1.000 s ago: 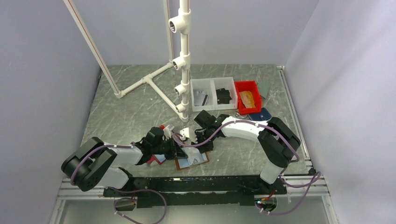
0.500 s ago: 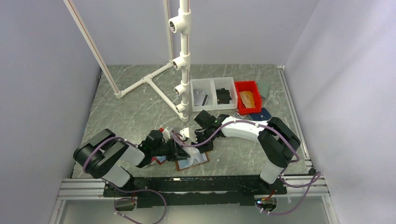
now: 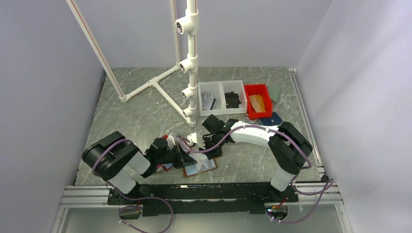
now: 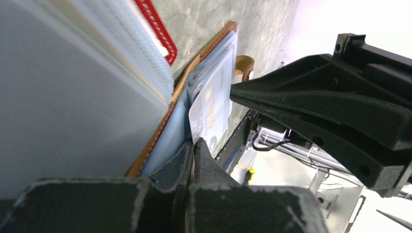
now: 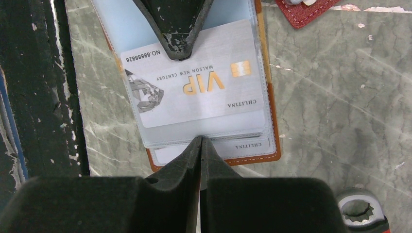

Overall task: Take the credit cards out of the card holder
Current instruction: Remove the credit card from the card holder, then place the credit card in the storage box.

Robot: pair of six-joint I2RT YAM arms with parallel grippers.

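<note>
Near the front edge of the tabletop (image 3: pixel 145 111) we saw the card holder (image 5: pixel 265 148) lying open, with a VIP card (image 5: pixel 194 82) in its top clear sleeve. Left jaws were together, tip on the card's edge. Right jaws were together too, tips at the sleeve's opposite edge; we couldn't tell if they pinched it. A red pouch (image 5: pixel 303 9) lay just beside the holder. Farther back stood a red bin (image 3: pixel 257 99) and a white pipe frame (image 3: pixel 192 63).

Card holder (image 3: pixel 199 167) position
Card holder lies on the surface (image 3: pixel 141 121) between left tool (image 4: pixel 193 145) and right tool (image 5: pixel 200 141); a card (image 5: pixel 194 82) sits in its top sleeve.
</note>
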